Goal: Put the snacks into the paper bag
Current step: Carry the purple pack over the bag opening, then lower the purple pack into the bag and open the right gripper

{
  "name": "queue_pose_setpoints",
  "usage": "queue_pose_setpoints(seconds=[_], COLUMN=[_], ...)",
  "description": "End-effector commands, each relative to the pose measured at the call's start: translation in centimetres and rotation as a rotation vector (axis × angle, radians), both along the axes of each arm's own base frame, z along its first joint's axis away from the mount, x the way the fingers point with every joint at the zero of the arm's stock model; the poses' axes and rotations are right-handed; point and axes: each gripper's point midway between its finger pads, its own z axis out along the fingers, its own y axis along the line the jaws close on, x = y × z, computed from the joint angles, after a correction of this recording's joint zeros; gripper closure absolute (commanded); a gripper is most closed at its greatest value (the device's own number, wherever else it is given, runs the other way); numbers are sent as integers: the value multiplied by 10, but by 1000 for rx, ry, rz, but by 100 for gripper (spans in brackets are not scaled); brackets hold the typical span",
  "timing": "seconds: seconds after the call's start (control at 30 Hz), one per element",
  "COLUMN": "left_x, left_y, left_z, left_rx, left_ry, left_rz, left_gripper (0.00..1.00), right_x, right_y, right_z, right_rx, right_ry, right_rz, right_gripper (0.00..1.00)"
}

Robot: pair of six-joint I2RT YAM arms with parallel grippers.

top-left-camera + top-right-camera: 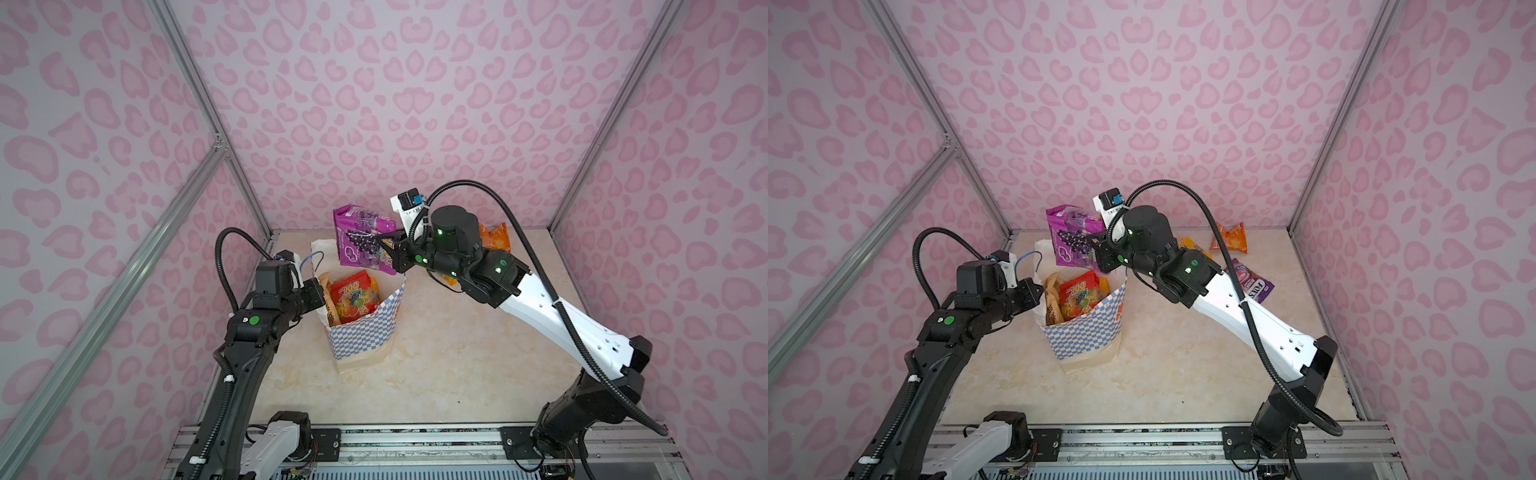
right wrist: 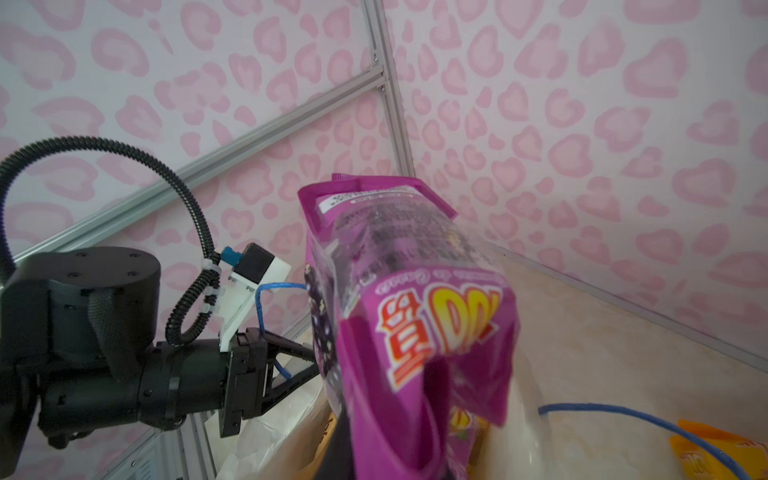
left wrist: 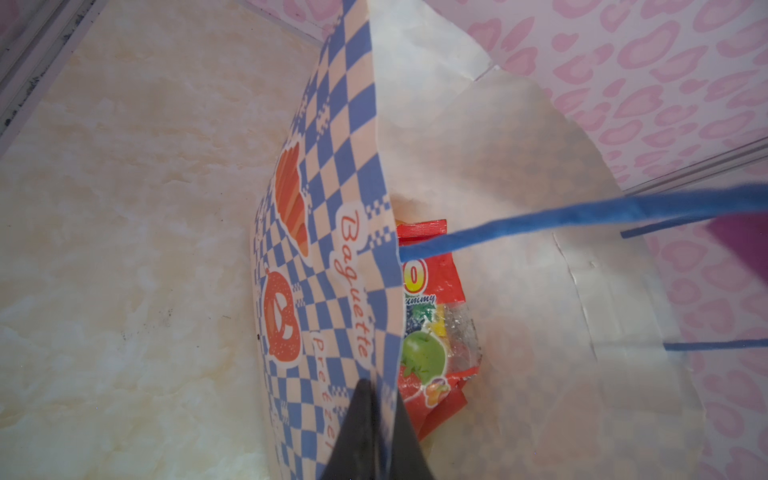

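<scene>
Up close, we see the bag (image 1: pixel 365 332) standing up on the surface (image 1: pixel 436 374), a little left of the middle. Its top is wide open. Its outside has blue and white squares, and in the left wrist view we can read "Baguette" on its side.

The left jaws are shut tight on the bag's left rim. One is on the outside and one is on the inside, with the paper pinched between them. A blue handle (image 3: pixel 540 220) reaches out across the open top.

Inside the bag we see a red packet (image 1: pixel 355 297) with fruit pictures on it. A pale packet (image 1: pixel 330 305) leans between it and the bag's left wall.

A bit farther back, the right jaws are shut on the right edge of a purple packet (image 1: pixel 363 239) with grapes on it. They hold it up in the air over the far rim of the bag. We cannot tell if its low edge touches the bag.

Farther back on the right, more packets lie on the surface, well apart from the bag. The other purple packet (image 1: pixel 1252 286) lies partly under the right arm (image 1: pixel 1246 324). A yellow packet (image 1: pixel 1187 243) is mostly hidden behind that arm. A small orange packet (image 1: pixel 1231 239) lies near the pink back wall (image 1: pixel 374 104).
</scene>
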Motion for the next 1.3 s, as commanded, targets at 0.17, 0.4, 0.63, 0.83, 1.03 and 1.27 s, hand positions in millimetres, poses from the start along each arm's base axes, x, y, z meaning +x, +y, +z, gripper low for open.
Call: queue_pose_setpoints(seconds=[0.17,0.4,0.63,0.83,1.03,1.27], left_x=[3,3,3,3,3,3], left_y=[-2,-1,-1,-1,-1,0], left_z=[7,7,7,7,6,5], left_rx=[-6,-4,-4,-3,-2,0], left_ry=[-35,-34,-34,-33,-30,-28], left_rz=[-10,-8,-9,-6,-6,-4], left_gripper=[90,90,90,90,90,90], right_x=[16,16,4,-12,-32,-20], right_y=[30,45,54,60,69,65], right_z=[-31,-81,-124,-135,-137,-187], right_rx=[27,-52,-149,-184,-206,-352], right_ry=[103,214,337,400,428,491], right_rz=[141,203,277,330,387,318], right_gripper=[100,100,100,100,100,100])
